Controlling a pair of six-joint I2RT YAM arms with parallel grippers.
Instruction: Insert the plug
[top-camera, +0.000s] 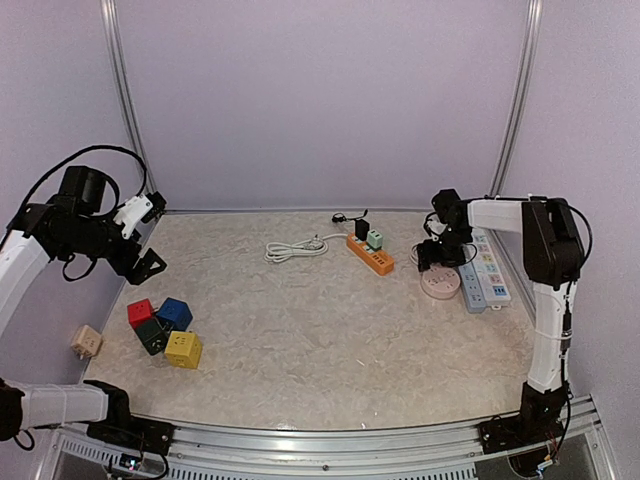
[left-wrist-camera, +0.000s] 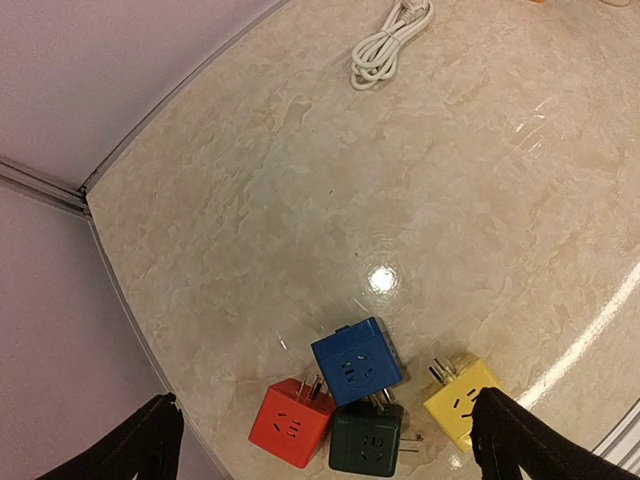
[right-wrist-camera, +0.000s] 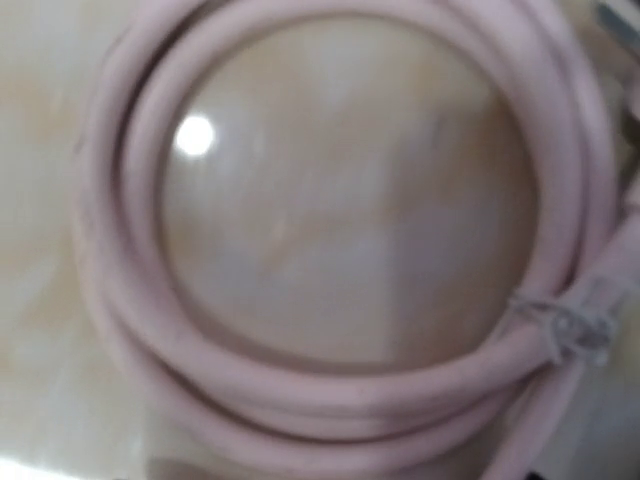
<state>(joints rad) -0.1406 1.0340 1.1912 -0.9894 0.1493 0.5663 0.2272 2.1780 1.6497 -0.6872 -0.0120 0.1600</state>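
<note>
A pink coiled cord (top-camera: 440, 283) lies at the right of the table. It fills the right wrist view (right-wrist-camera: 330, 410) as a blurred close-up ring. My right gripper (top-camera: 437, 256) hangs just above and behind the coil; its fingers do not show in the wrist view, but its jaws are open. An orange power strip (top-camera: 370, 256) lies at the back centre with a black and a green plug on it. My left gripper (left-wrist-camera: 330, 455) is open and empty, held high over the cube sockets; its dark fingertips (left-wrist-camera: 150, 440) show at the bottom corners.
Red (left-wrist-camera: 292, 422), blue (left-wrist-camera: 357, 361), dark green (left-wrist-camera: 368, 438) and yellow (left-wrist-camera: 460, 400) cube sockets cluster at the front left. A white bundled cord (top-camera: 295, 247) lies left of the orange strip. Two pale power strips (top-camera: 485, 270) lie along the right wall. A beige cube (top-camera: 86, 341) sits off the left edge.
</note>
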